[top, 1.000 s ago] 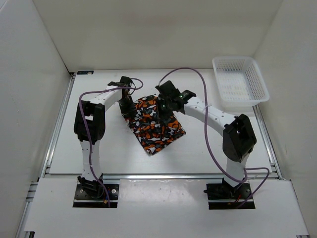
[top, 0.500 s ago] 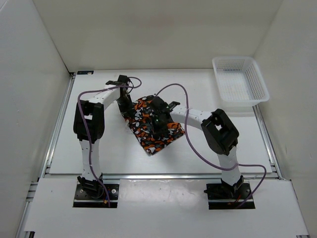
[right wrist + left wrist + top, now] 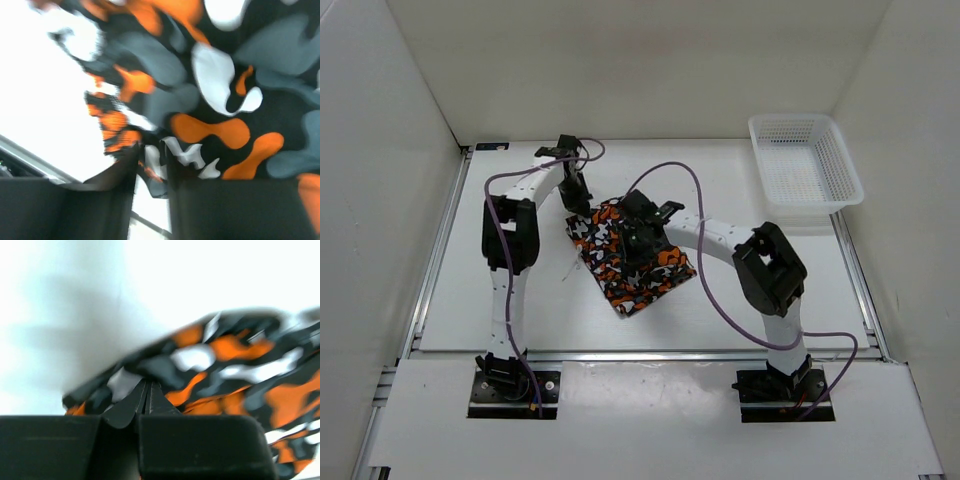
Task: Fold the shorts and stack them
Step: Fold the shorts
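Observation:
The shorts (image 3: 632, 268) lie folded into a rough diamond in the middle of the table, in orange, black, grey and white blotches. My left gripper (image 3: 577, 197) is at their far left corner. In the left wrist view its jaws (image 3: 147, 384) are shut, with the tips against the fabric (image 3: 225, 360). I cannot tell whether any cloth is pinched. My right gripper (image 3: 636, 255) is down on the middle of the shorts. In the right wrist view it (image 3: 152, 152) stands a little open, with a loose fold of the shorts (image 3: 225, 100) in the gap.
A white mesh basket (image 3: 808, 204) sits at the far right corner of the table. White walls close in the back and both sides. A metal rail (image 3: 640, 354) runs along the table's near edge, with both arm bases on the near side of it.
The right arm has folded in and come down from the shorts' far edge onto their middle, and its jaws have parted. The left gripper has shifted toward the back, still shut.

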Robot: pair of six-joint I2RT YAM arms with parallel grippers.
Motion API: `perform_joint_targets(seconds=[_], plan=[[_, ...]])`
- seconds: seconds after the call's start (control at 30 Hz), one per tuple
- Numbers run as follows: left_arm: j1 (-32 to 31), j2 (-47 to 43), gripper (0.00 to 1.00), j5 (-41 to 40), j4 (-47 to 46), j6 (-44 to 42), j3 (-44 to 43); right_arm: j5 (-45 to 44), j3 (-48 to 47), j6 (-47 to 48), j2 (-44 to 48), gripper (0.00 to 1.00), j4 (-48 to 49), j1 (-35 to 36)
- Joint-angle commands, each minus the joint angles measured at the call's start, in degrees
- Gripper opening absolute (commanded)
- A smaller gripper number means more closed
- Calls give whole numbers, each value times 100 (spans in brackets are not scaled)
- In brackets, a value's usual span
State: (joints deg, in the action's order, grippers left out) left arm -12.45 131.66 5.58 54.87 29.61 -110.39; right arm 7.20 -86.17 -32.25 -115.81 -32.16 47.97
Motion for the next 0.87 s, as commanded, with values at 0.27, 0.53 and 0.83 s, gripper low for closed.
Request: perform_joint_targets(seconds=[0.27,0.53,0.83], plan=[[444,-970,48,-479,895,-314,-2095,-2994,-271,377,3052,100,-888,-550],[621,-3864,75,-805,210,-508,480,-4534,1049,176,4697,100,-1564,-1711],[621,-7099,75,-1279,-12,1,3891,-4860,1973,-220,5656,100,-2145,-1966]])
